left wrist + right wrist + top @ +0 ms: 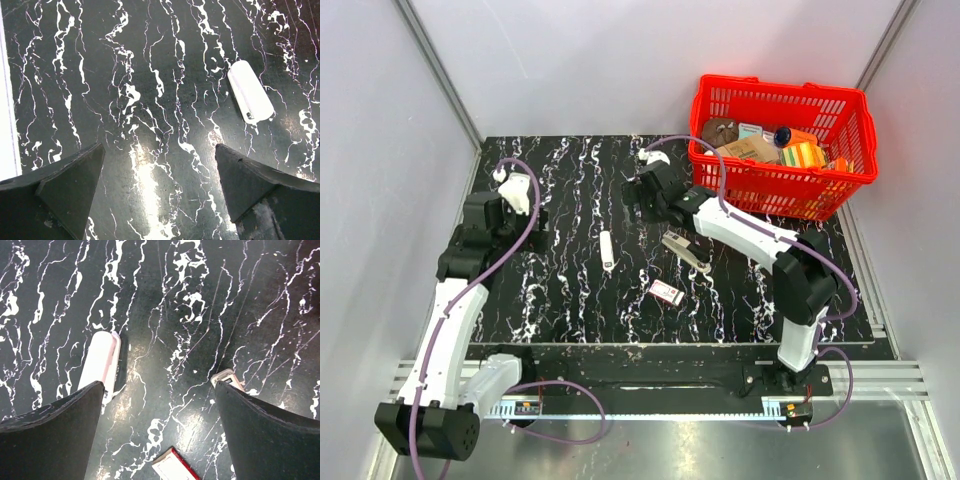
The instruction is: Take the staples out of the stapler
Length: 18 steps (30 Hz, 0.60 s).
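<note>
The grey-silver stapler (686,250) lies flat on the black marbled table right of centre. Only its end (227,378) shows in the right wrist view, beside my right finger. My right gripper (638,192) hovers behind and left of the stapler, apart from it; in its wrist view (159,386) the jaws are wide open and empty. My left gripper (534,217) is at the table's left, far from the stapler; in its wrist view (159,146) it is open and empty over bare table. No staples show.
A slim white bar (607,250) lies at the table's centre, also seen in the left wrist view (250,90) and the right wrist view (100,362). A small red-and-white box (667,292) lies near the front (172,467). A red basket (860,130) of items stands back right.
</note>
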Motion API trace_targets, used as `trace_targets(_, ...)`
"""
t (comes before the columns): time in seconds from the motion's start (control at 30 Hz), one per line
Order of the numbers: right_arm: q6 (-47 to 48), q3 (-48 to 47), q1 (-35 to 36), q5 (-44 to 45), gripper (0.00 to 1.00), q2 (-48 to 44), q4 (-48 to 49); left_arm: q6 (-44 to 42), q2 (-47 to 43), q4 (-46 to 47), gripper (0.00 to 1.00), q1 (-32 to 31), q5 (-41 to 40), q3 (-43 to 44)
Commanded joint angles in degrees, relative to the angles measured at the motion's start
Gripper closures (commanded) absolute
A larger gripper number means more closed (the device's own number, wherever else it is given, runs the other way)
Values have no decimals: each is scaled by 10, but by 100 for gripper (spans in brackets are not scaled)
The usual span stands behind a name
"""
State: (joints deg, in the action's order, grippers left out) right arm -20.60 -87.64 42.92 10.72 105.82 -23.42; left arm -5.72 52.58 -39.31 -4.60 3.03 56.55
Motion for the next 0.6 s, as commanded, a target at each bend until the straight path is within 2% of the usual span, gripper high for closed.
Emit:
trace_targets(0.0, -11, -9, 21, -30, 1, 4, 25, 13, 9, 27, 1, 3, -7, -8)
trace_targets(0.37, -33, -78, 98, 4, 1, 104, -13, -3, 24, 36, 1, 20, 8, -20)
trace_targets(0.43, -37, -100, 107, 10, 4, 121, -34, -7, 25, 40, 1, 25, 11, -24)
trace_targets(0.57, -43, -135, 113, 10, 15, 148, -62, -10, 36, 43, 1, 34, 22, -29)
